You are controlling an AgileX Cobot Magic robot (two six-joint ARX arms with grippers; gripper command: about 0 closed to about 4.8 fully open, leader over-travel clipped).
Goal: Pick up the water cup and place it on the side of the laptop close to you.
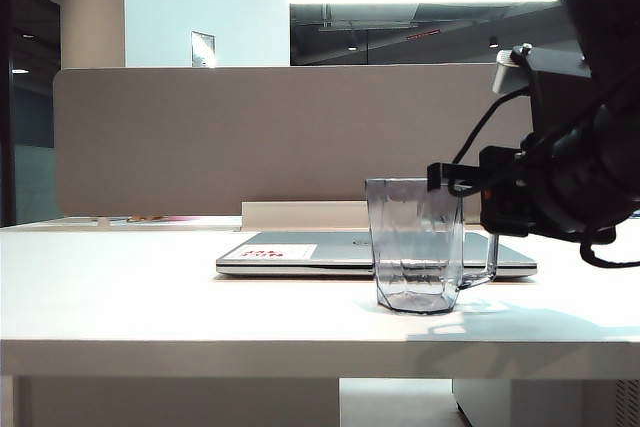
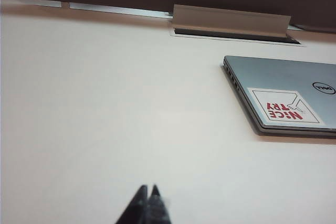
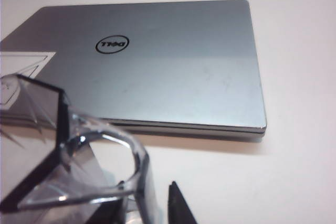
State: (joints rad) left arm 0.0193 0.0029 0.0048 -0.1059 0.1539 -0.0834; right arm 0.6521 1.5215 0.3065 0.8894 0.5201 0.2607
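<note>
"Two pincers, one each side?"

"Yes. The left pincer (image 2: pixel 147 189) hangs over bare worktop (image 1: pixel 120 297) with its tips pressed together, well apart from everything else. The right pincer (image 1: pixel 447 177) reaches in from the right at the height of the cup's rim. Its jaws are parted astride the handle, not clamped."

"And between them?"

"One closed silver laptop (image 1: pixel 340 245) lying flat. One water cup (image 1: pixel 415 247) stands upright on the worktop just before the laptop's near edge, its handle to the right. From the front it hides part of the laptop's right half."

"Anything behind?"

"One grey partition (image 1: pixel 250 137) runs along the back, with one white cable flap (image 2: pixel 231 20) at its foot."

"Any writing?"

"One white sticker (image 2: pixel 286 106) on the lid's left reads NICE TRY in red. One round logo (image 3: pixel 112 44) mid-lid reads DELL."
</note>
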